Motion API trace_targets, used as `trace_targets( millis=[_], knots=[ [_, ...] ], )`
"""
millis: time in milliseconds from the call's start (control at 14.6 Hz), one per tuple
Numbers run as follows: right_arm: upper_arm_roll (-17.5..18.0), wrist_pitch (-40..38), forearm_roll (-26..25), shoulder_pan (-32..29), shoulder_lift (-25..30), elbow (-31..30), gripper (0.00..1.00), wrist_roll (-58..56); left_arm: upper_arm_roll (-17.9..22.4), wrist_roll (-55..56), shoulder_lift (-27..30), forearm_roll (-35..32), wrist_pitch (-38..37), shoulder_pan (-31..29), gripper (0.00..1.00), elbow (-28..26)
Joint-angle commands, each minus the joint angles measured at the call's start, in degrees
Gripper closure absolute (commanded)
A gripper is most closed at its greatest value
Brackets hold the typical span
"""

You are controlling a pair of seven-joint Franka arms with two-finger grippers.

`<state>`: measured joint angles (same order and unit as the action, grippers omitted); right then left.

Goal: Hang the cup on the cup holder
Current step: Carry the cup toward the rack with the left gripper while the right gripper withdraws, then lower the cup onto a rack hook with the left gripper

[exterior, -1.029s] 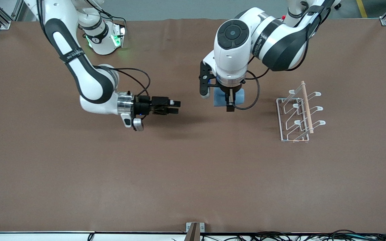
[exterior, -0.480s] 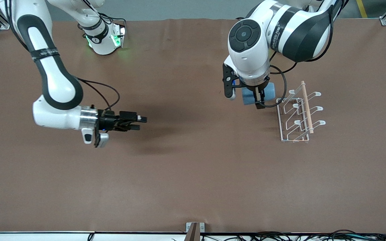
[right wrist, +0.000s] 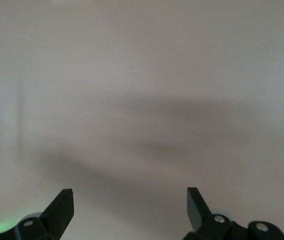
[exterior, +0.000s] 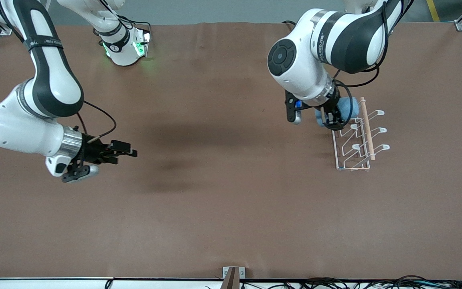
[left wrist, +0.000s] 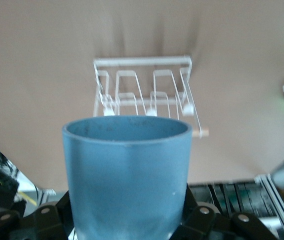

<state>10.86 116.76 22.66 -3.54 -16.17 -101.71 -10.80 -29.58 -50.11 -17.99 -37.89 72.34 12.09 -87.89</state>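
From the high front view, the left pincer [exterior: 332, 119] was clamped on the cup [exterior: 347, 107], carrying it in the air just above the end of the cup holder [exterior: 357, 136] farthest from the front camera. The light-blue cup lay tilted in the grip, partly hidden by the wrist. The holder stood on the brown surface [exterior: 231, 208] toward the left arm's end, its wooden rod [exterior: 366, 127] running along the top and its looped prongs pointing outward. The right pincer [exterior: 128, 151] hung over bare surface toward the right arm's end, and that arm was drawing away.

In the left wrist view, the cup [left wrist: 127, 175] filled the foreground, open mouth facing away from the camera, with the holder [left wrist: 144, 90] showing above its rim. To my eye, doing this step well meant lining the mouth up squarely with one prong, then easing the cup over the loop without knocking the light wire frame. Letting go before the prong was well inside would probably drop it.

In the right wrist view, the right pincer's fingers [right wrist: 61, 209] stood wide apart, holding nothing, with only blurred surface in front of them.
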Motion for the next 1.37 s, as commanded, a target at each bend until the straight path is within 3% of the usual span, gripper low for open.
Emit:
trace_targets(
  millis=[0, 206, 549, 686, 892, 1098, 1304],
  knots=[
    [-2.3, 0.0, -10.6, 0.1, 3.4, -0.7, 0.0, 4.9, -0.5, -2.2, 2.3, -6.2, -1.9, -0.9, 1.0, -5.8],
    [-3.7, -0.3, -24.7, 0.1, 5.2, 1.0, 0.0, 12.7, -0.5, -2.5, 2.3, -13.3, -1.9, -1.2, 1.0, -11.8],
    [-6.1, -6.1, -31.1, 0.6, 10.1, 5.5, 0.0, 23.6, -0.3, -1.8, -0.8, -21.1, -1.8, -1.5, 1.0, -14.8],
    [-9.1, -8.6, -30.9, 0.9, 12.7, 7.0, 0.0, 23.5, -0.3, -1.5, -2.9, -24.2, -1.8, -1.7, 1.0, -14.8],
    [-9.6, -16.3, -30.4, 0.8, 16.6, 8.5, 0.0, 22.6, 0.0, 3.2, -7.5, -28.5, -1.8, -1.6, 1.0, -14.8],
    [-9.6, -27.0, -25.0, 0.6, 16.9, 15.0, 0.0, 20.4, 0.8, 5.5, -11.0, -31.8, -1.8, -1.5, 1.0, -14.8],
    [-9.9, -27.6, -21.6, 0.4, 16.8, 15.2, 0.0, 21.0, 1.9, 9.1, -14.2, -34.2, -2.0, -1.5, 1.0, -14.8]
  ],
)
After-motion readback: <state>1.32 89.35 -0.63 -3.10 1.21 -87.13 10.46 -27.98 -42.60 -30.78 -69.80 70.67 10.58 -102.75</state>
